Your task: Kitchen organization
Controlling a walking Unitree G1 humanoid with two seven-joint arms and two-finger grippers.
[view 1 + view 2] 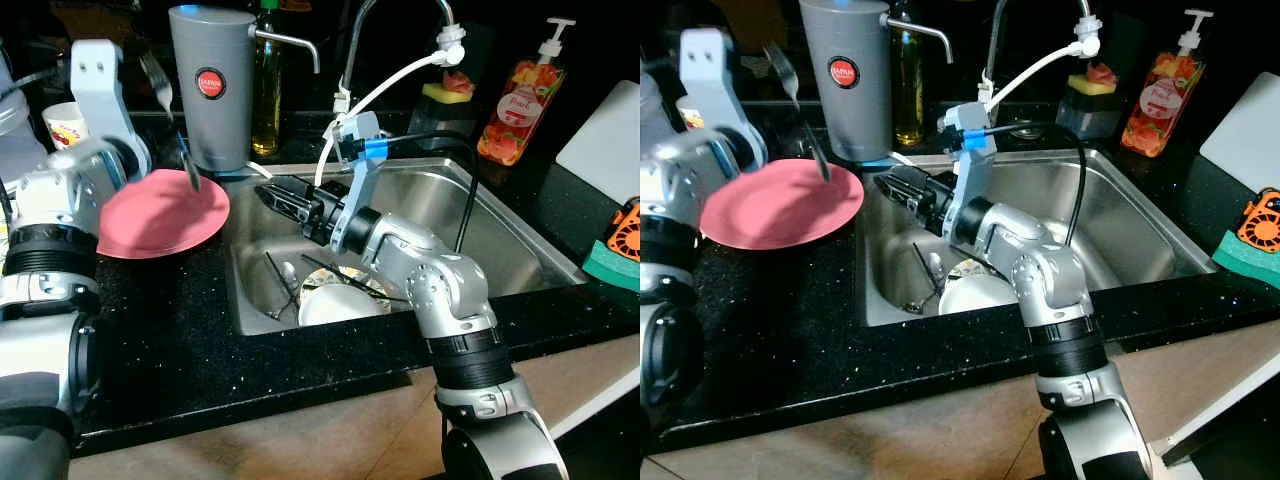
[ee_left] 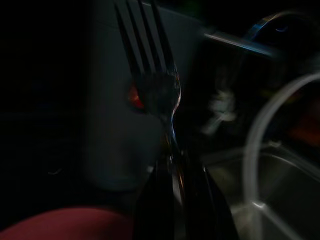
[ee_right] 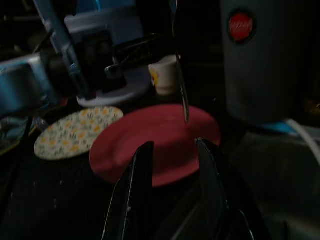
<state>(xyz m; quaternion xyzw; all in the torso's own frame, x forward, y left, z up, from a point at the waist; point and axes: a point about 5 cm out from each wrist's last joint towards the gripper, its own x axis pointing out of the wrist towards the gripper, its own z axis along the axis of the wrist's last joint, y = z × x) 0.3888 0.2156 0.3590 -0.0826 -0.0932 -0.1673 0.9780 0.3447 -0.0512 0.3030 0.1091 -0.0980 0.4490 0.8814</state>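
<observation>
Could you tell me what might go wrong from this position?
The left gripper holds the fork by its thin handle, tines up, above the pink plate; it could slip and clatter down. The open right gripper reaches over the sink edge toward it and may collide during any handover.

Fork (image 2: 160,95) tines cut off (blurred); sink (image 1: 520,250) dishes unclear

One fork (image 1: 157,82), two plates (image 3: 160,142) (image 3: 77,131), two bottles (image 1: 522,98) (image 1: 266,85), one cup (image 1: 64,123).
</observation>
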